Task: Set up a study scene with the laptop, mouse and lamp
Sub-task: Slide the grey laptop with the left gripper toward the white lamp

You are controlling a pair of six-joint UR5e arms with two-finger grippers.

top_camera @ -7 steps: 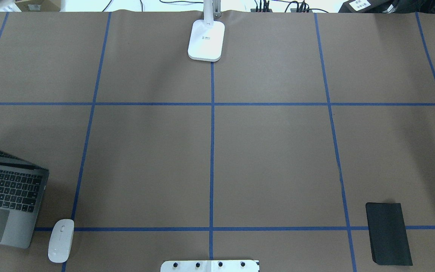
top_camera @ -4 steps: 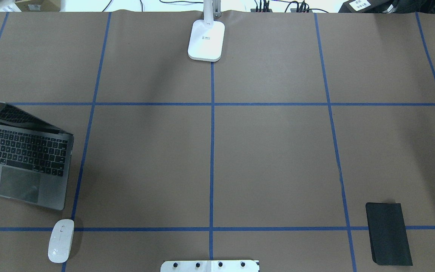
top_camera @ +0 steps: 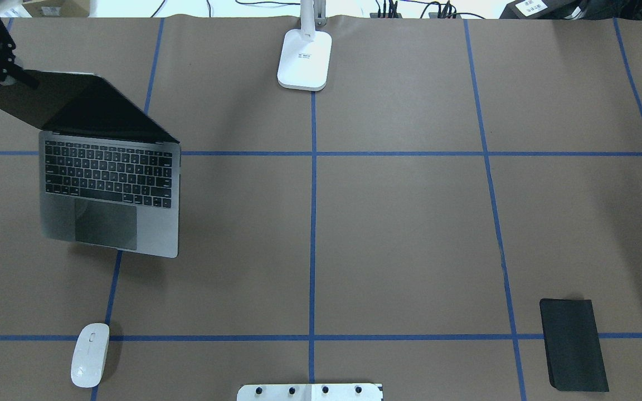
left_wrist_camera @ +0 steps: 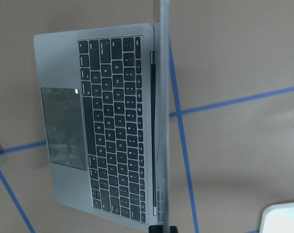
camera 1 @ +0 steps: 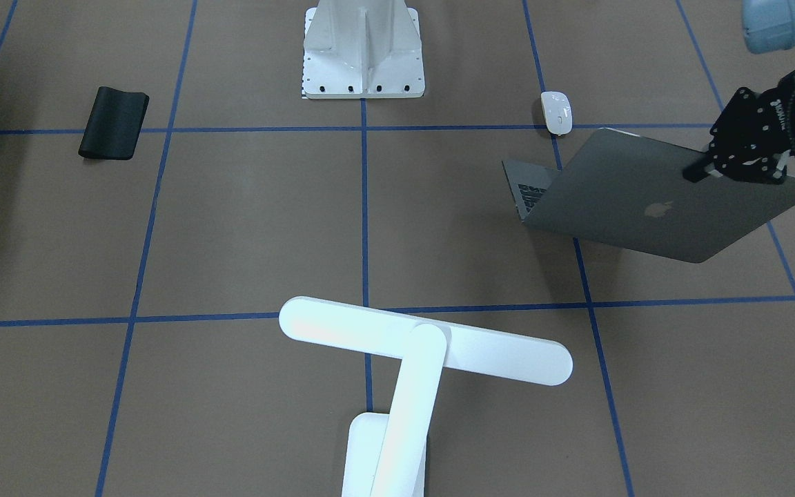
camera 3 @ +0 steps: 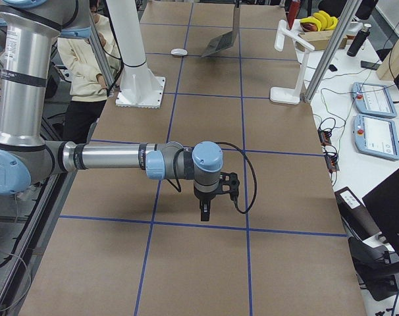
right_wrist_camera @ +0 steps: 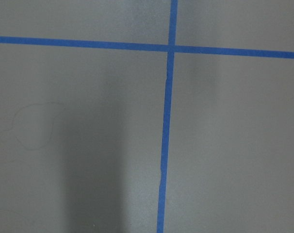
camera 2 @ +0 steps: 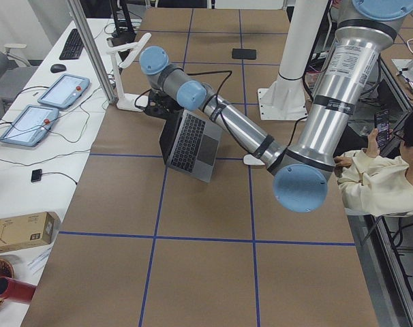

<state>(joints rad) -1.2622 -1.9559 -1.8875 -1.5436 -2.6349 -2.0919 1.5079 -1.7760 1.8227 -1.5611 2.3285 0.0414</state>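
While my left gripper (camera 1: 722,169) pinches the top edge of the open laptop's (top_camera: 109,189) lid on my left side, the mouse (top_camera: 90,362) lies nearer me and the lamp (top_camera: 305,58) stands at the far edge. My right gripper (camera 3: 205,209) is spread.

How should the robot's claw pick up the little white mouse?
Come straight down from above and pinch the mouse across its narrow middle, one finger on each long side. It lies flat on the table, low and rounded, so a sideways approach would probably just push it. The left claw is clamped on the laptop lid.
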